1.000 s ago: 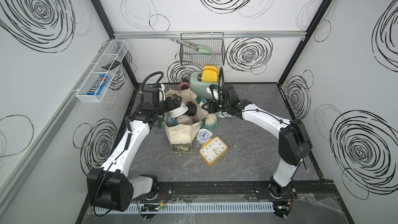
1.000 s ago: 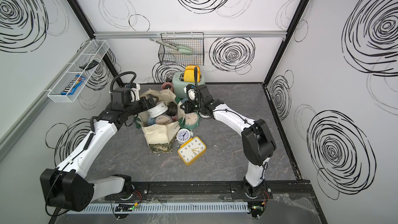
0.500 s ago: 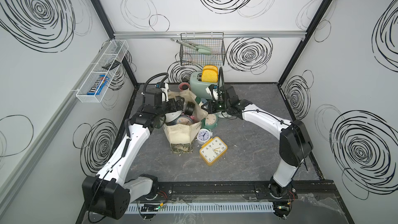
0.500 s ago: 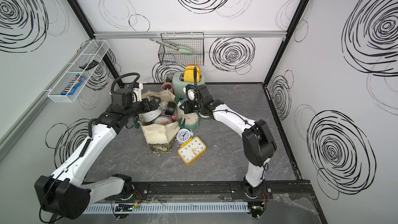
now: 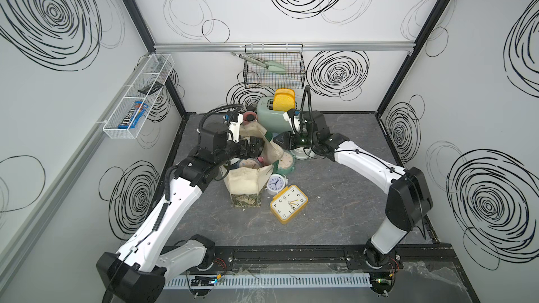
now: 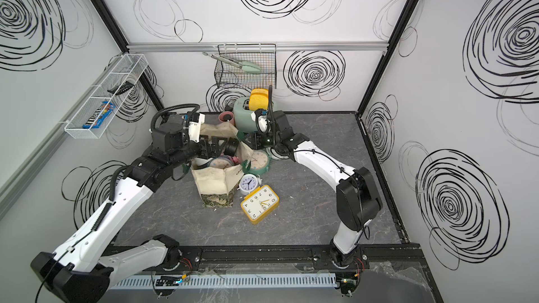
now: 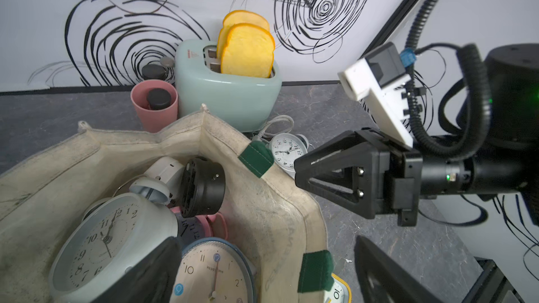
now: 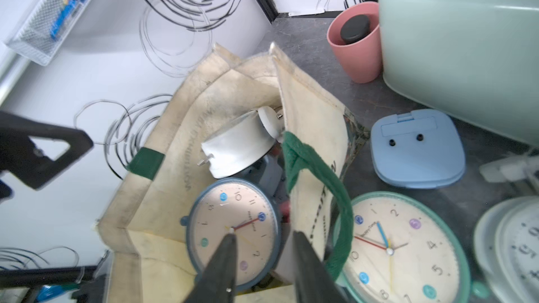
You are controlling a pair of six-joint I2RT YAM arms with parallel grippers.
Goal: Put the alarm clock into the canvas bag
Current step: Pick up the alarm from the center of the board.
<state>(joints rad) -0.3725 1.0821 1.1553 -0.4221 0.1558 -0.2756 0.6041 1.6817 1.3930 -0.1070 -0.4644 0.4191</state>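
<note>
The cream canvas bag (image 5: pixel 244 182) stands open mid-table, its green handle (image 8: pixel 320 176) hanging at one side. Inside lie several alarm clocks: a white one (image 7: pixel 110 237), a blue-rimmed one (image 8: pixel 233 228) and a black one (image 7: pixel 201 188). My left gripper (image 5: pixel 248 150) hovers open over the bag's mouth, holding nothing. My right gripper (image 8: pixel 262 246) is at the bag's right rim, jaws apart, with the bag's wall between its fingers. Outside the bag are a teal clock (image 8: pixel 402 249), a small white clock (image 5: pixel 275 183) and a yellow square clock (image 5: pixel 288 204).
A mint toaster (image 5: pixel 271 115) with yellow toast and a pink cup (image 5: pixel 250 118) stand right behind the bag. A light blue square clock (image 8: pixel 417 147) lies face down by the toaster. Another white clock (image 5: pixel 300 153) sits under my right arm. A wire basket (image 5: pixel 274 71) hangs on the back wall.
The right gripper's jaws have opened at the bag's rim. The left gripper has shifted slightly right over the bag's mouth, staying open.
</note>
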